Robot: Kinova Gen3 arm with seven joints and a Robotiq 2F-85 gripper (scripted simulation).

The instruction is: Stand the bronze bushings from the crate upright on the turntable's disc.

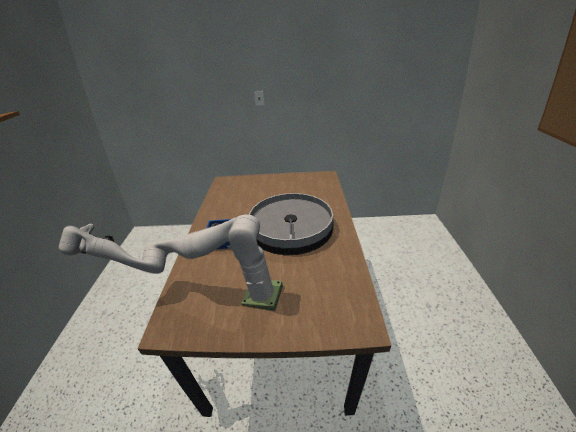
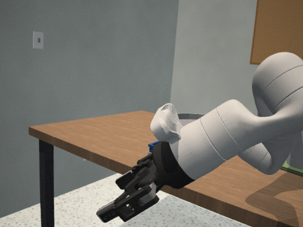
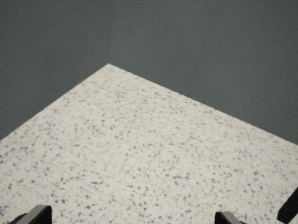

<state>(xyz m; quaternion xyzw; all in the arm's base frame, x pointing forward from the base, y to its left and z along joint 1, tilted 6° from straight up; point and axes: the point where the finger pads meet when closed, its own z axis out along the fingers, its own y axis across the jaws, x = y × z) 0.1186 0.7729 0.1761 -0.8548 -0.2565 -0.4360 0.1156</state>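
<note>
The blue crate (image 1: 218, 221) (image 2: 153, 144) stands on the table left of the turntable, mostly hidden behind the arm in the top and exterior views. The bushings in it cannot be made out. The turntable's grey disc (image 1: 272, 215) has a raised rim (image 2: 190, 115) and a dark hub (image 1: 290, 218) at its middle; no bushing shows on the visible part of the disc. My gripper (image 2: 111, 199) (image 3: 134, 217) is open and empty, out past the table's left edge, over the floor and well away from the crate. It points outward and down.
The wooden table (image 1: 320, 310) carries the arm's green base plate (image 1: 276, 295). A thin grey bar (image 1: 292, 229) runs from the hub toward the turntable's near wall. In the wrist view only speckled floor (image 3: 135, 145), dark walls and a black piece (image 3: 288, 207) at the right show beyond the fingertips.
</note>
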